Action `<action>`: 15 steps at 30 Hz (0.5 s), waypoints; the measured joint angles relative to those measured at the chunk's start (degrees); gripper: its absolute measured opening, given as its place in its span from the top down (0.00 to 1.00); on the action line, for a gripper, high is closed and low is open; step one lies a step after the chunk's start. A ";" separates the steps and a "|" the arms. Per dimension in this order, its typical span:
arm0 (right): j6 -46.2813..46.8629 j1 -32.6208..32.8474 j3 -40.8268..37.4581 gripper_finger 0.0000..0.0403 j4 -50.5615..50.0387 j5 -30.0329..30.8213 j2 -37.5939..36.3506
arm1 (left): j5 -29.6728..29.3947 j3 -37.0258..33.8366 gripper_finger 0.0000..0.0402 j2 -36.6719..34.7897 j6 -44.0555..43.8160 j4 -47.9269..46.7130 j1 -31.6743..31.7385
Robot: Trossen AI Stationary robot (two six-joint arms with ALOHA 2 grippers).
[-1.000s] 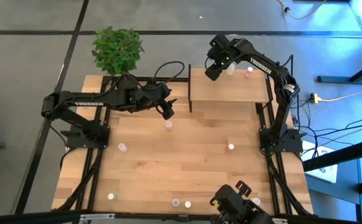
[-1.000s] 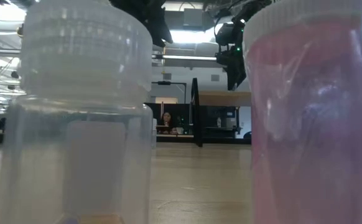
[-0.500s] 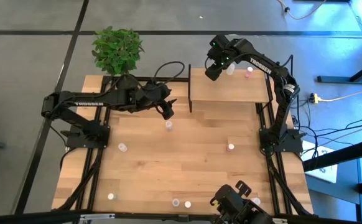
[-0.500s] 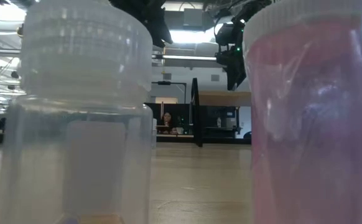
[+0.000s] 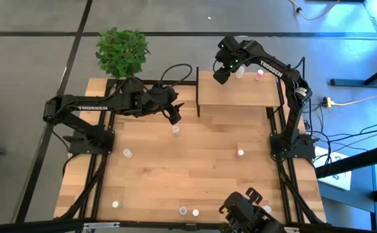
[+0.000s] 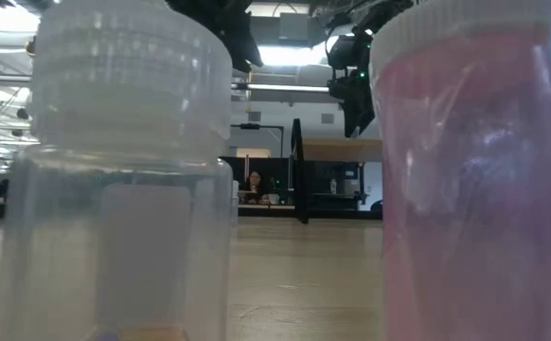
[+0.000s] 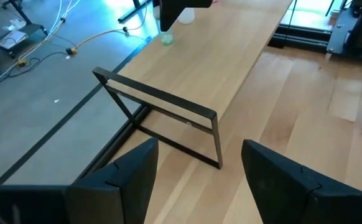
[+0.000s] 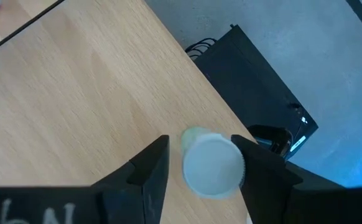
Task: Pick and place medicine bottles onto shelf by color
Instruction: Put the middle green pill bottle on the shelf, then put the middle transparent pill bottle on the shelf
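The light-wood shelf [image 5: 237,90] stands at the table's far right. My right gripper [image 5: 221,74] hovers over its far left corner, open. A pale green bottle with a white cap [image 8: 212,163] stands upright on the shelf between and below the fingers, and also shows in the left wrist view [image 7: 167,38]. A white bottle [image 5: 240,71] and a pink one [image 5: 260,74] stand on the shelf's far edge. My left gripper [image 5: 174,116] is open and empty above the table, just left of the shelf. A loose bottle [image 5: 175,130] stands near it.
Several more bottles stand on the table, at the middle [image 5: 127,153] [image 5: 240,153] and along the near edge [image 5: 116,204] [image 5: 183,211]. Two stand right in front of the low camera [image 6: 124,170] [image 6: 474,170]. A potted plant [image 5: 122,52] is at the far left corner. A person [image 6: 253,180] sits far behind.
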 joint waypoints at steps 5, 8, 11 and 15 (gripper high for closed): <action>-0.02 -0.02 0.00 0.57 0.75 0.02 0.01 | 0.00 -0.02 0.44 0.00 -0.13 0.01 0.00; -0.02 -0.11 0.34 0.57 0.68 0.02 -0.01 | 0.00 -0.02 0.44 0.00 -0.13 0.01 0.00; 0.00 -0.17 1.62 0.57 0.64 0.09 0.01 | 0.00 -0.02 0.44 0.00 -0.13 0.01 0.00; 0.01 -0.26 4.03 0.57 0.07 1.55 -0.01 | 0.01 -0.02 0.44 0.00 -0.13 0.01 -0.02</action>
